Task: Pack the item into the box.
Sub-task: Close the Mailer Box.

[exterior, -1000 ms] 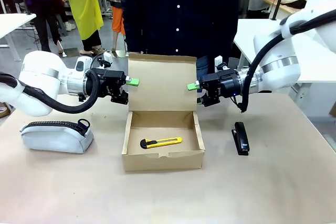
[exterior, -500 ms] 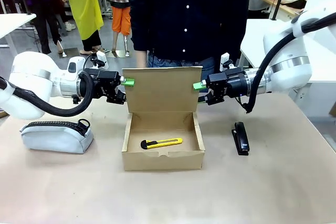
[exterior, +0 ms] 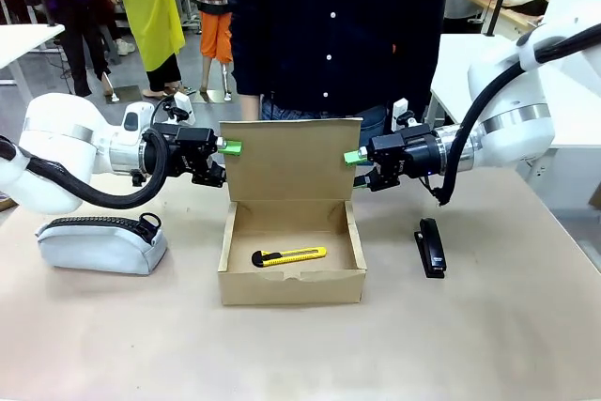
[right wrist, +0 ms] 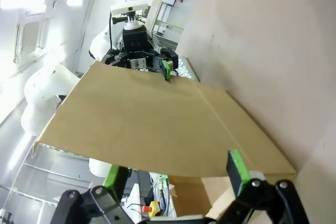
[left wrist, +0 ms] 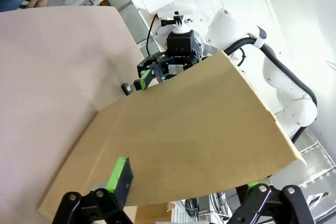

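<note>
Already the yellow utility knife [exterior: 288,255] lies flat on the floor of the cardboard box [exterior: 291,286], near the front wall, with its black blade end pointing to 9 o'clock and its yellow body running toward 3 o'clock. The box sits open at the middle of the table [exterior: 470,345], and its lid [exterior: 291,161] stands upright from the edge at 12 o'clock. The left gripper [exterior: 225,162] is at the lid's upper corner on the 10 o'clock side of the box. Its fingers are spread wide, and in the left wrist view one green-padded finger [left wrist: 118,178] lies in front of the cardboard while the other sits past the lid's far edge. The right gripper [exterior: 358,170] is at the opposite upper corner, toward 2 o'clock, also spread wide, with its green pads [right wrist: 236,169] straddling the lid's edge without clamping it. A black stapler [exterior: 431,247] lies on the table at 3 o'clock from the box, well apart from it. A grey zippered pouch [exterior: 94,243] rests at 9 o'clock. A person [exterior: 338,25] in a dark buttoned shirt stands behind the lid at 12 o'clock.
</note>
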`<state>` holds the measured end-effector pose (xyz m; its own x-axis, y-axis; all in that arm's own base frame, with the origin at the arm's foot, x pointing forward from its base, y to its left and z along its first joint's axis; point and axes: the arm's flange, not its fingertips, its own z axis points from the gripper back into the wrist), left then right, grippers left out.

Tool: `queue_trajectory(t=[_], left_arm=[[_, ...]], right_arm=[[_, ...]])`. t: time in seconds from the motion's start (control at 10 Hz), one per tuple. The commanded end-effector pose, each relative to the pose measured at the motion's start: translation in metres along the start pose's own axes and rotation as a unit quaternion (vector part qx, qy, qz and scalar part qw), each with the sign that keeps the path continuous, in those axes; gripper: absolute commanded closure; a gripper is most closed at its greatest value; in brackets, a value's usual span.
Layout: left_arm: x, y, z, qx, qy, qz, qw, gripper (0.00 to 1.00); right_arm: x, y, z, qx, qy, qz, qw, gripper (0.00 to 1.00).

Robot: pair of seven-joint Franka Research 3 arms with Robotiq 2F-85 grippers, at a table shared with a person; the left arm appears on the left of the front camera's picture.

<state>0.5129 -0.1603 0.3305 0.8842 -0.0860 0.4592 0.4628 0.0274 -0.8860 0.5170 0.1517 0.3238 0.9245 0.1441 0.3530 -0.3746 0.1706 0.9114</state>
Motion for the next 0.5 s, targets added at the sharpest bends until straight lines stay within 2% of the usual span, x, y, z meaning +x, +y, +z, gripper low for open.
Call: queue_trajectory(t=[0.0,0.1,0.2,0.3,0.4], left_arm=[[0.003,0.000,-0.001,-0.001,-0.002,-0.002,1.000,0.00],[0.000,0.000,0.000,0.000,0.000,0.000,1.000,0.00],[0.000,-0.010,-0.005,-0.029,0.034,-0.071,0.996,0.00],[-0.002,-0.014,-0.012,-0.007,0.023,-0.143,0.990,0.00],[-0.007,-0.013,-0.016,-0.001,0.024,-0.184,0.983,0.00]], right_arm=[[0.007,0.002,-0.002,-0.006,0.000,-0.004,1.000,0.00],[0.007,0.002,-0.002,-0.006,0.000,-0.004,1.000,0.00],[0.000,0.000,0.000,0.000,0.000,0.000,1.000,0.00],[-0.009,0.006,-0.005,-0.001,0.014,0.059,0.998,0.00],[-0.020,0.007,-0.007,-0.011,0.006,0.090,0.996,0.00]])
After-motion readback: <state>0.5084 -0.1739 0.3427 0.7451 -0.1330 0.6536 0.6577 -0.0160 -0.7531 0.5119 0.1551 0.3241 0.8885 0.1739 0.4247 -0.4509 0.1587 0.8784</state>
